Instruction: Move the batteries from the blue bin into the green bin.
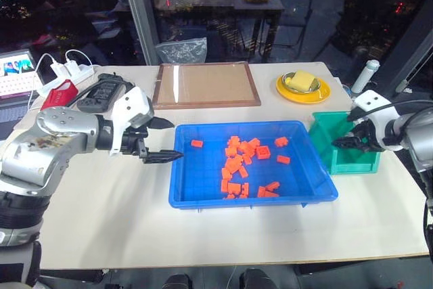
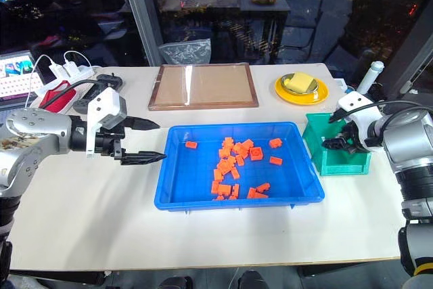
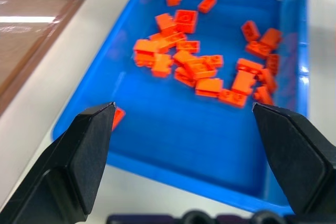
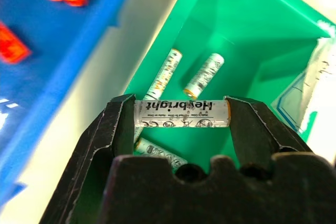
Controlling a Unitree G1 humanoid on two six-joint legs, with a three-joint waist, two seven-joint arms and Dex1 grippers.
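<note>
The blue bin (image 1: 252, 200) lies mid-table and holds several orange bricks (image 1: 242, 160). At its right end stands the green bin (image 1: 352, 161). My right gripper (image 1: 343, 142) hovers over the green bin's opening, opening, with a silvery battery (image 4: 181, 114) still lengthwise between its fingers. Three more batteries (image 4: 204, 74) lie on the floor of the green bin (image 4: 247, 40). My left gripper (image 1: 176, 140) is open and empty at the blue bin's left rim, pointing across it; in the left wrist view its fingers (image 3: 89, 150) frame the bricks.
A wooden-framed tray (image 1: 206, 84) and a yellow plate (image 1: 302, 88) sit behind the bins. At the back left are a power strip (image 1: 67, 72), a red object (image 1: 59, 93) and a black device (image 1: 101, 93). A white cylinder (image 1: 365, 76) stands at the back right.
</note>
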